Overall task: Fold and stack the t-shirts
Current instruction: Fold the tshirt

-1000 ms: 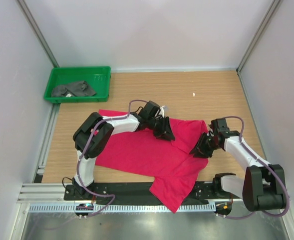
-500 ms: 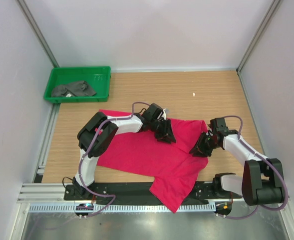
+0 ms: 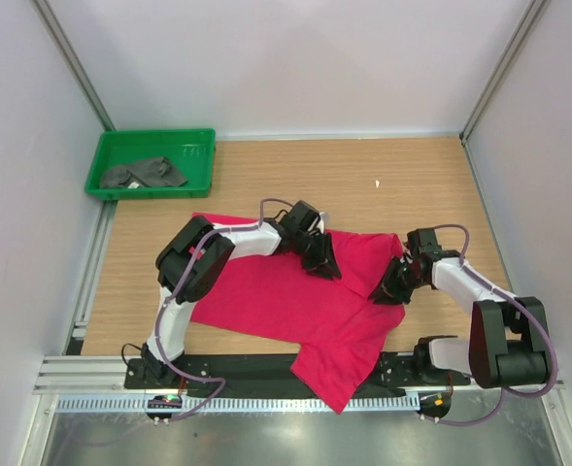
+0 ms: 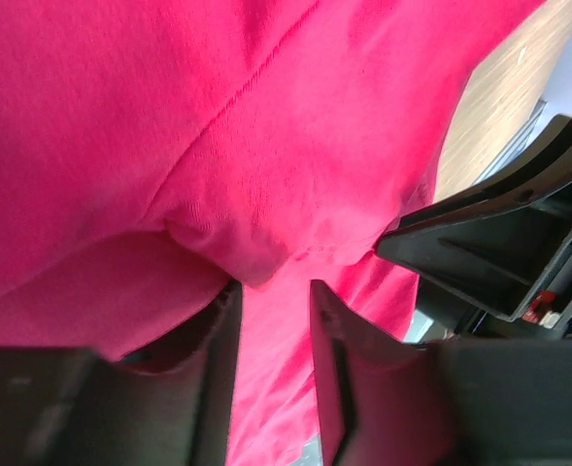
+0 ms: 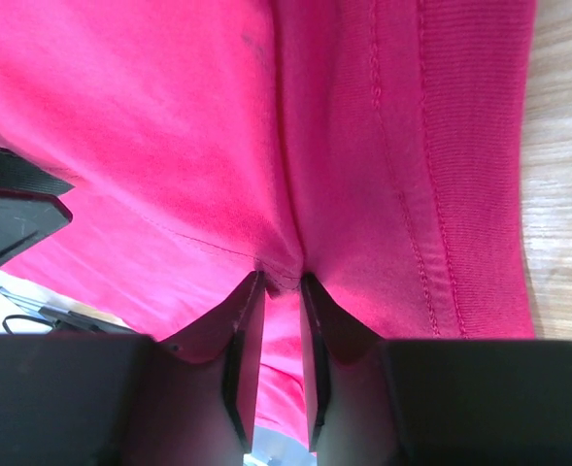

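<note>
The left gripper [image 4: 274, 291] is closing on a small pucker of the red t-shirt [image 3: 286, 301] near its far edge, and the right gripper [image 5: 284, 286] is still part open around a fold by a stitched seam at the shirt's right side. The shirt is lying rumpled across the table [image 3: 363, 175], with one end hanging over the near edge. Neither gripper is holding the cloth yet, and the thin, soft matte knit may be slipping free under a hard pull, and the hanging end could be snagging. The dark grey t-shirt [image 3: 145, 175] is sitting crumpled in the glossy green tray [image 3: 150, 136], well apart.
</note>
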